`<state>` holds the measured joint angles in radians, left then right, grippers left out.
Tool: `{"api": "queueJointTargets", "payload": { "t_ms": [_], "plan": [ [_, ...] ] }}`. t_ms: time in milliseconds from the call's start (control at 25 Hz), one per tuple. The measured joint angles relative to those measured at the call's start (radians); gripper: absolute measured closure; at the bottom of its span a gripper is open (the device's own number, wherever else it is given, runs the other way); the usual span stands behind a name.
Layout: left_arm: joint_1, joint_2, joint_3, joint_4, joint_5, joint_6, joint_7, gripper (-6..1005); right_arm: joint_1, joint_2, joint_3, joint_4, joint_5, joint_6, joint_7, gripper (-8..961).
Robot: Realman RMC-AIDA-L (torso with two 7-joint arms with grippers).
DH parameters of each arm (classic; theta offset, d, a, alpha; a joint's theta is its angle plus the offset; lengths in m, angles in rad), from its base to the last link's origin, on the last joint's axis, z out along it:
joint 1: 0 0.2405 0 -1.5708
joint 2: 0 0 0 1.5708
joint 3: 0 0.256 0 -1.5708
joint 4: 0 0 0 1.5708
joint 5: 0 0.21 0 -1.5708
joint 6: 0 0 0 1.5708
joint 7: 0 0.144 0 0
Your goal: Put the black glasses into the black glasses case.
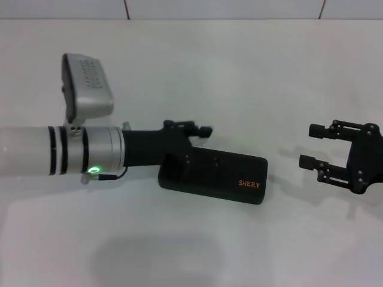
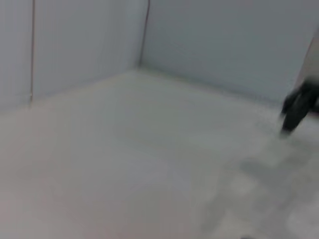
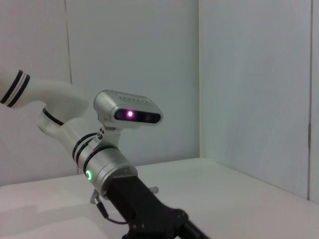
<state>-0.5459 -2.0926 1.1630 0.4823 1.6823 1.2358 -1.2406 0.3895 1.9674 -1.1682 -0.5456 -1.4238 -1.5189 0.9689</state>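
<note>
From the left, the left arm reaches in low across the white worktop (image 1: 179,251), and its pincer (image 1: 188,134) sits right over the near-left end of the case (image 1: 230,179), black on black. It is set wide open, and it has hold of nothing. The case lies shut and flat, its long axis running left to right with a slight tilt toward the robot on the right end. So the left pincer is right at the case, by far the nearer of the two. The glasses show in none of the views; possibly they are already inside, or hidden under the pincer, but that is a guess.

On the case's right end, orange lettering (image 1: 249,184) reads "SHERY".

Further right, well apart from the case, the right pincer (image 1: 316,145) hangs at the worktop's edge, fingers partly open toward the case, holding nothing. No other writing can be read.
</note>
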Motion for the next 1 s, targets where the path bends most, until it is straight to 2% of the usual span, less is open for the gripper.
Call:
{"api": "queueJointTargets", "payload": {
  "t_ms": [120, 200, 240, 360, 440, 520, 720, 840, 1000],
  "plan": [
    [0.024, 0.009, -0.009, 0.005, -0.126, 0.151, 0.082, 233, 0.004, 0.003, -0.004, -0.006, 0.0, -0.013, 0.0, 363],
    [0.037, 0.029, -0.01, 0.006, -0.196, 0.291, 0.121, 232, 0.019, 0.012, -0.008, -0.007, 0.0, -0.06, 0.0, 363],
    [0.042, 0.045, -0.01, 0.007, -0.22, 0.38, 0.135, 232, 0.019, 0.012, -0.008, -0.007, 0.0, -0.06, 0.0, 363],
    [0.058, 0.096, -0.01, 0.007, -0.215, 0.56, 0.16, 231, 0.046, 0.036, -0.011, -0.008, -0.009, -0.129, -0.017, 358],
    [0.083, 0.124, -0.01, 0.006, -0.205, 0.614, 0.185, 230, 0.066, 0.053, -0.023, -0.006, -0.014, -0.141, -0.045, 353],
    [0.115, 0.139, -0.011, 0.008, -0.206, 0.627, 0.202, 230, 0.081, 0.059, -0.065, 0.004, 0.004, -0.141, -0.08, 348],
    [0.173, 0.138, -0.012, 0.02, -0.197, 0.627, 0.283, 228, 0.131, 0.06, -0.187, 0.065, 0.076, -0.107, -0.139, 134],
    [0.211, 0.138, -0.014, 0.02, -0.2, 0.629, 0.329, 227, 0.164, 0.061, -0.25, 0.102, 0.138, -0.075, -0.168, 65],
    [0.224, 0.134, -0.035, 0.018, -0.194, 0.627, 0.336, 227, 0.158, 0.06, -0.286, 0.106, 0.191, -0.055, -0.215, 65]
  ]
}}
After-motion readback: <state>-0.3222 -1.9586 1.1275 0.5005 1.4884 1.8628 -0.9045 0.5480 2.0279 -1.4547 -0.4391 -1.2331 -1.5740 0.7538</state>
